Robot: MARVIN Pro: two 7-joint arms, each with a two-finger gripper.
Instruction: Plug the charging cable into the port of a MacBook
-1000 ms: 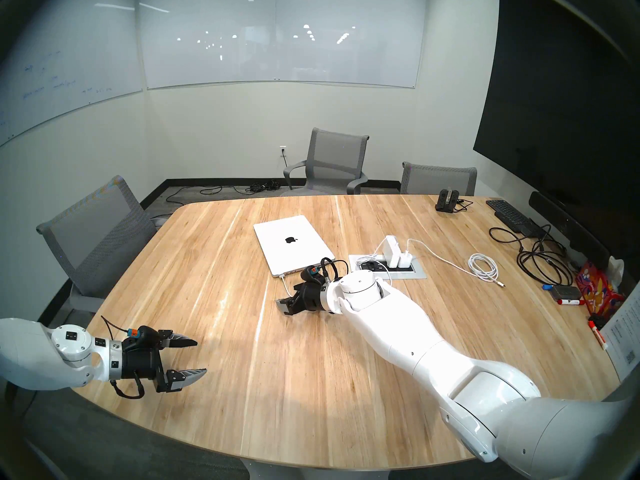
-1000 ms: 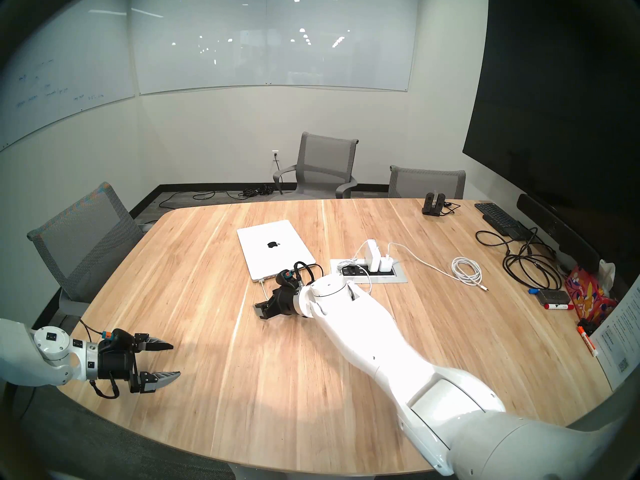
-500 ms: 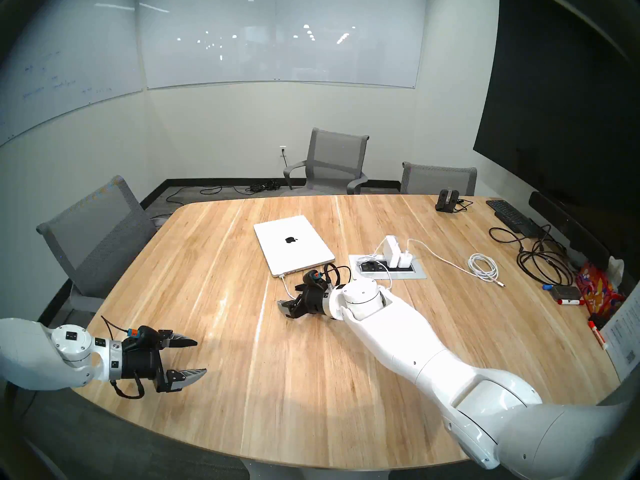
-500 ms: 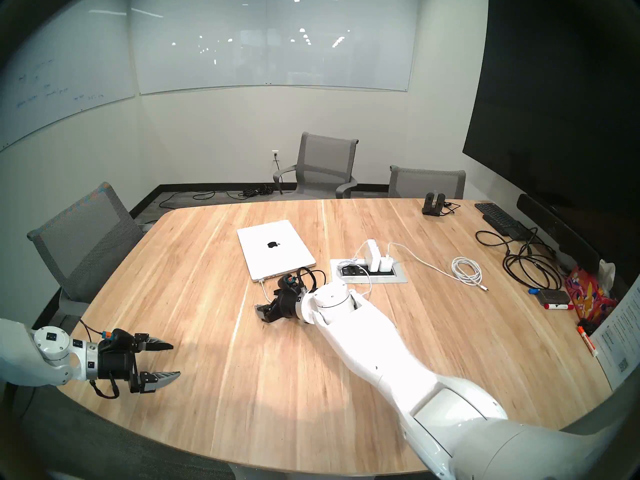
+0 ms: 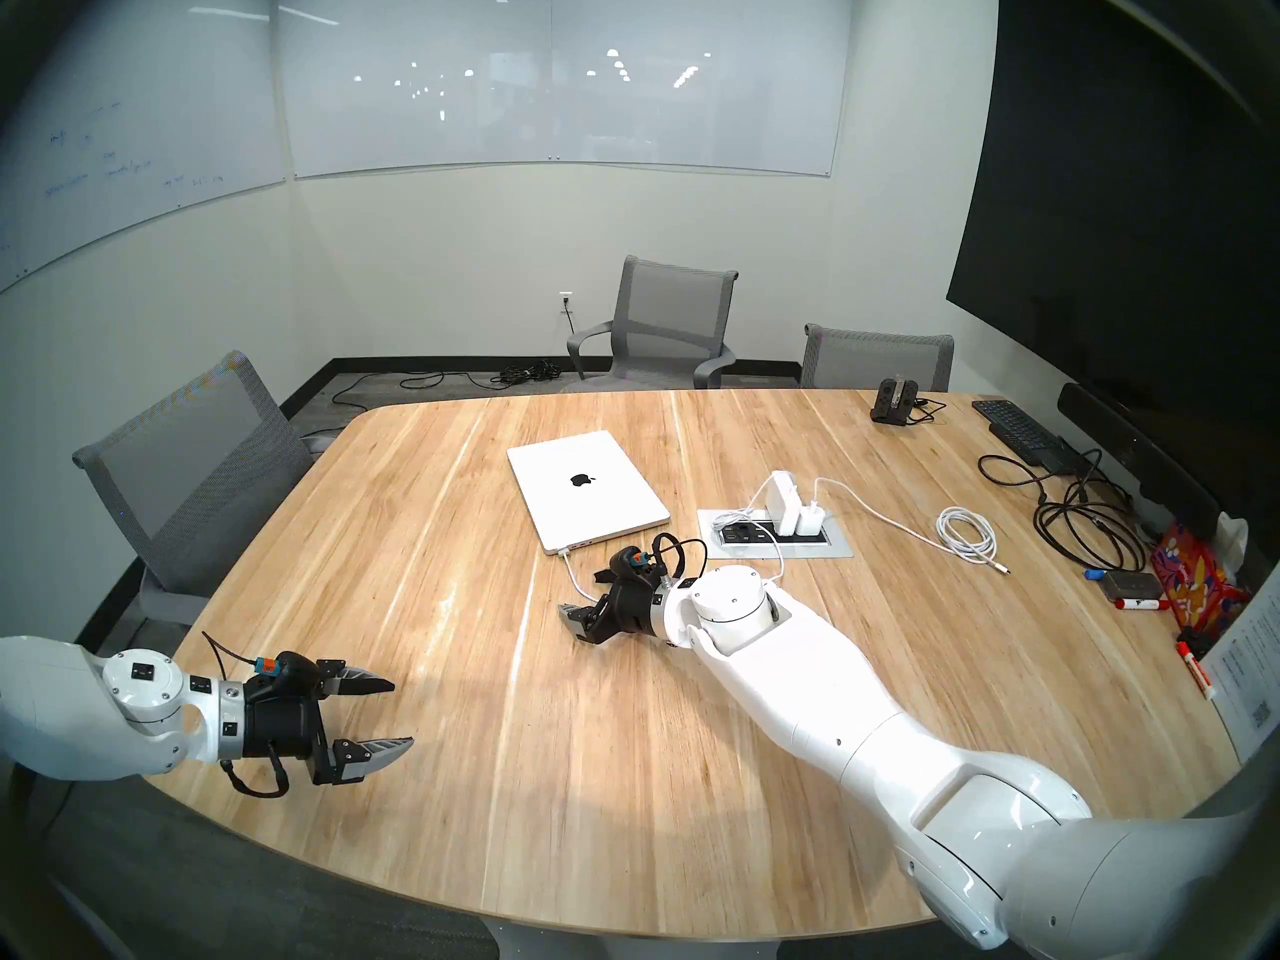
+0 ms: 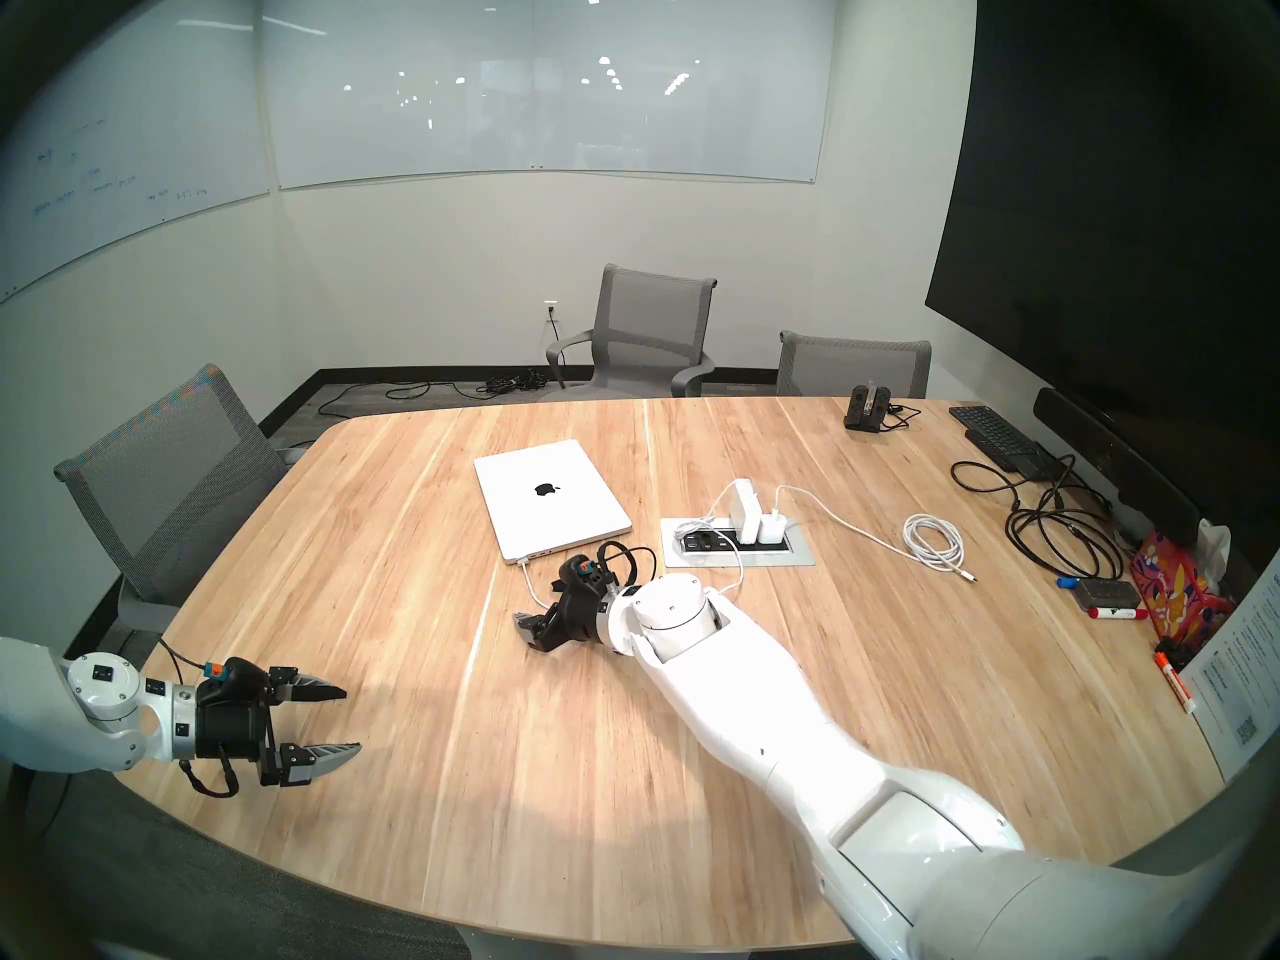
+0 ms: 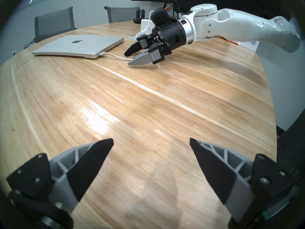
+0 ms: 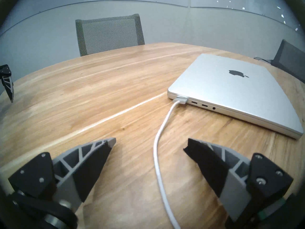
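The silver MacBook (image 5: 589, 494) (image 8: 231, 91) lies shut mid-table, apple logo up. The white charging cable (image 8: 160, 132) (image 5: 573, 574) lies on the wood, and its flat connector (image 8: 180, 100) sits in the endmost port of the laptop's near side edge, covering that port. My right gripper (image 8: 151, 143) (image 5: 578, 595) (image 7: 127, 59) hovers low, a short way in front of that corner. It is open, and the cable runs loose between its fingers without being held. At the table's near left edge, my left gripper (image 5: 402, 714) (image 7: 151, 140) is open and empty.
A recessed power box (image 5: 776, 532) with white adapters sits right of the laptop. A coiled white cord (image 5: 966, 532), black cords (image 5: 1080, 522), a black keyboard (image 5: 1018, 429) and markers lie at the right. Grey chairs (image 5: 194, 474) ring the table.
My right gripper has turned a little but barely moved from its place near the MacBook, and is still open. The cable stays in the port. The left arm has not moved.
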